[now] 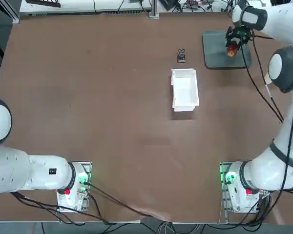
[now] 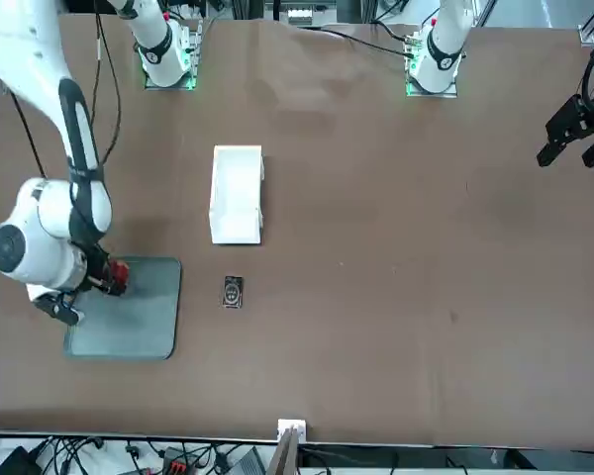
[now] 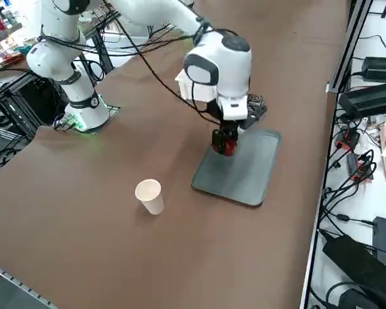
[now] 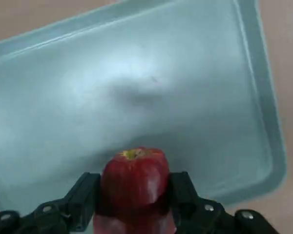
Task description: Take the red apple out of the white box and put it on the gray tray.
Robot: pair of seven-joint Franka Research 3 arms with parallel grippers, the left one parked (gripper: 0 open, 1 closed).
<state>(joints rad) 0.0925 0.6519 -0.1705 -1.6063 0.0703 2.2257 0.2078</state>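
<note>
My right gripper (image 4: 134,195) is shut on the red apple (image 4: 135,180), its black fingers pressing both sides. The apple (image 1: 231,50) hangs just above the gray tray (image 1: 216,54), over the tray's right part in the top view. From the front the apple (image 2: 117,274) sits at the tray's (image 2: 139,322) far edge, under the white wrist. In the side view the apple (image 3: 225,145) is low over the tray (image 3: 244,170). The white box (image 1: 184,89) lies apart near the table's middle, with nothing showing inside it.
A small black object (image 1: 181,55) lies on the table between the box and the tray. A white paper cup (image 3: 149,196) stands left of the tray in the side view. Cables run along the table's far edge.
</note>
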